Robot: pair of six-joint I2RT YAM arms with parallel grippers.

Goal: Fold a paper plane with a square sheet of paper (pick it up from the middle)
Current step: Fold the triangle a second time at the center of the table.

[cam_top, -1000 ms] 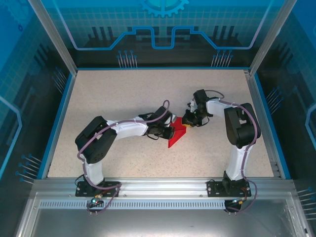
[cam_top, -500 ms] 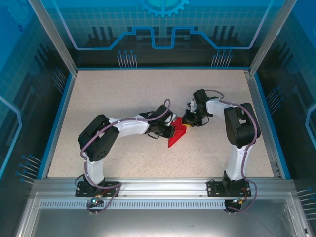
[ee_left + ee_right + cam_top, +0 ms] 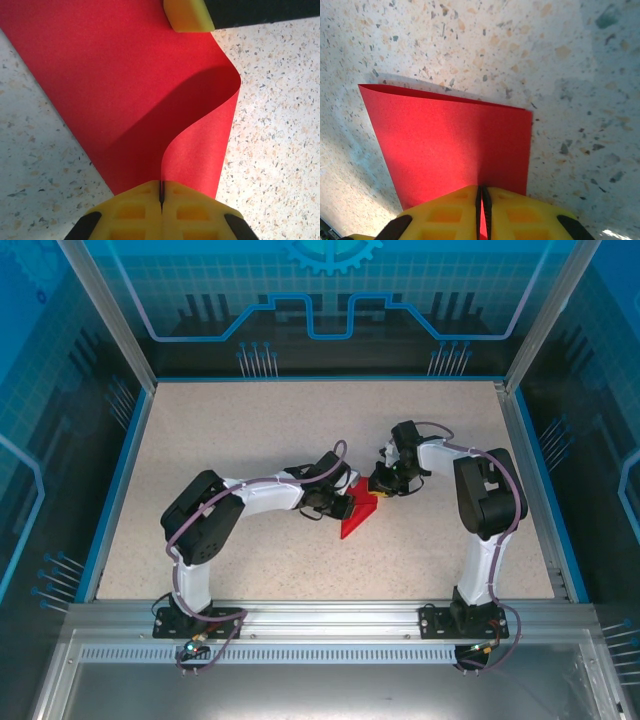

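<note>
Red sheet [image 3: 355,520] at table [image 3: 230,430] centre, part-curled. L gripper [image 3: 161,189] pinched shut on its 10 o'clock edge; R gripper [image 3: 481,194] likewise at 1. V. light, floppy, creases easily: hold edges gently.

Left arm [image 3: 205,515] edged right; red sheet [image 3: 353,520] looks narrower.

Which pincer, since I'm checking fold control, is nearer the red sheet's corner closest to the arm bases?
Left. The left pincer grips the sheet just beyond that corner; the right pincer grips its far end.
</note>
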